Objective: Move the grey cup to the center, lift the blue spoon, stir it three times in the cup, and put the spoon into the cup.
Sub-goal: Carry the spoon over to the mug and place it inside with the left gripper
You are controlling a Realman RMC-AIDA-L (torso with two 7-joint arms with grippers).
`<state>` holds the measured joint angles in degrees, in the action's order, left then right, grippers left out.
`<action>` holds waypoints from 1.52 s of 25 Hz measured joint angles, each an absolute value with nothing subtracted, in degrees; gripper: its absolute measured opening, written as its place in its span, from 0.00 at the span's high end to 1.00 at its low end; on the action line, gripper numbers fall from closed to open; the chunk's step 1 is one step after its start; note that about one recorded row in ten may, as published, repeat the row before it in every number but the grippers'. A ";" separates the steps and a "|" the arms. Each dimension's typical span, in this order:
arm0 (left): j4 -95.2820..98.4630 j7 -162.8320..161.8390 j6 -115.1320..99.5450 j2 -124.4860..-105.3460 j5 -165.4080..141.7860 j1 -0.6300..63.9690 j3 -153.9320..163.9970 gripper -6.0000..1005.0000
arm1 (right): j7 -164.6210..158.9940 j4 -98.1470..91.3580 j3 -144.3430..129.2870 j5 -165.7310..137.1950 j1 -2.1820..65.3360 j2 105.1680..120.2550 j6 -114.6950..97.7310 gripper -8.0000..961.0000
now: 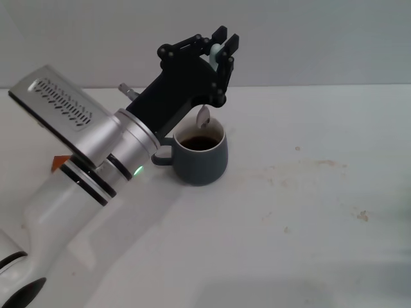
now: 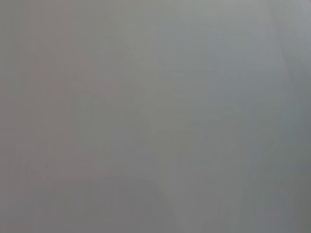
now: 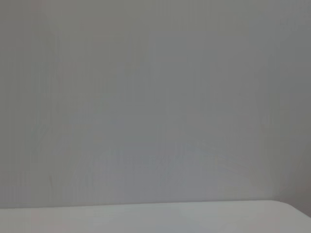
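The grey cup [image 1: 201,158] stands on the white table [image 1: 302,212], its handle toward my left arm and dark liquid inside. Above it my left gripper [image 1: 219,50] is shut on the pale-blue handle of the blue spoon [image 1: 207,96]. The spoon hangs down with its metal bowl just over the cup's far rim, above the liquid. Only a plain grey wall fills the left wrist view. My right gripper does not show in any view; the right wrist view holds a grey wall and a strip of table edge.
A small orange-brown piece [image 1: 58,163] peeks out behind my left arm at the left. Faint stains [image 1: 321,164] mark the table to the right of the cup.
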<state>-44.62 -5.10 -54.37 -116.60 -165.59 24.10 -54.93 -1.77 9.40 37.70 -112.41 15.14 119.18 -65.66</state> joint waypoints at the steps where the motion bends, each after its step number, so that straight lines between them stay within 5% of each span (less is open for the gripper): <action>1: -44.14 -5.10 -54.37 -116.76 -165.59 24.52 -55.01 0.85 | -1.77 9.40 37.71 -112.41 15.05 119.18 -65.78 0.99; 38: -31.09 -5.81 -54.36 -118.62 -165.19 30.43 -56.53 0.85 | -1.85 9.88 37.63 -112.41 14.91 119.18 -66.89 0.99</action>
<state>-31.09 -5.81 -54.36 -118.62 -165.19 30.43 -56.53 -1.85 9.88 37.63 -112.41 14.91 119.18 -66.89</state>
